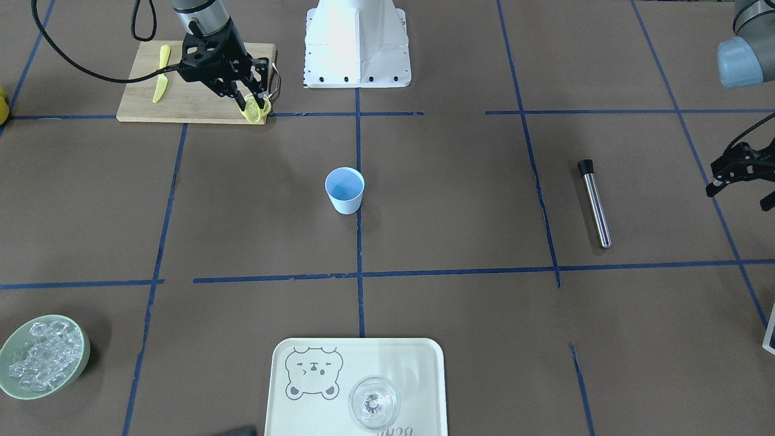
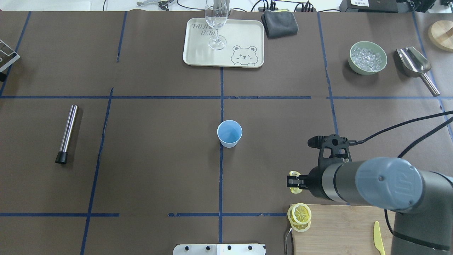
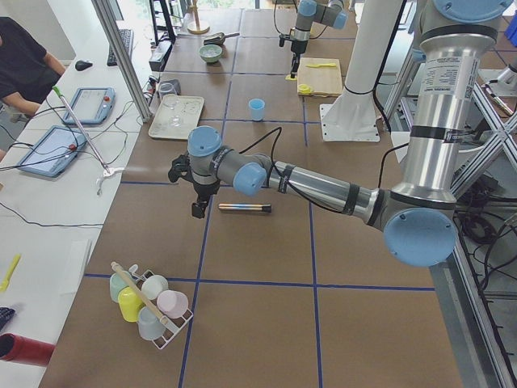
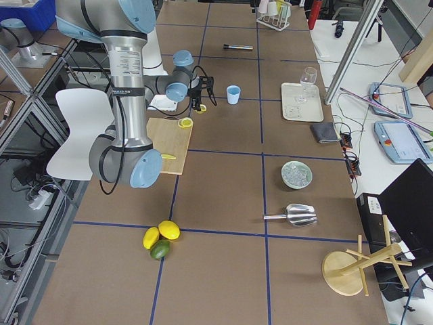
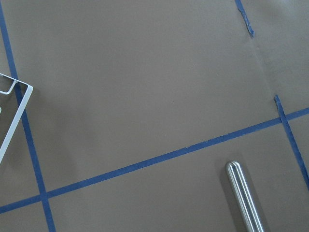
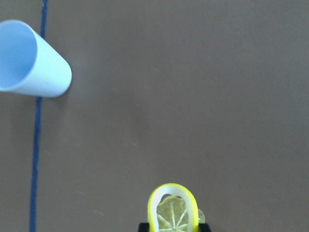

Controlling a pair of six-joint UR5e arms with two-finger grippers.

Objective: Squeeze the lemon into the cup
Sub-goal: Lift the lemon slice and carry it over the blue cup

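Note:
My right gripper [image 1: 255,108] is shut on a thin yellow lemon slice [image 1: 257,114], held upright on edge above the table by the cutting board's corner. The slice shows in the right wrist view [image 6: 173,210] between the fingertips, and from overhead [image 2: 293,174]. The light-blue cup [image 1: 345,189] stands upright and empty at the table's middle [image 2: 229,132], apart from the gripper; the wrist view has it at the top left [image 6: 29,58]. My left gripper [image 1: 735,184] hangs open and empty at the table's far side, near a steel rod [image 1: 594,203].
A wooden cutting board [image 2: 339,230] holds more lemon slices [image 2: 300,216] and a yellow knife [image 2: 378,237]. A tray [image 2: 198,53] bears a clear glass [image 2: 216,24]. A green bowl of ice [image 2: 367,58], a metal scoop [image 2: 414,63] and a grey cloth [image 2: 280,23] lie at the far edge.

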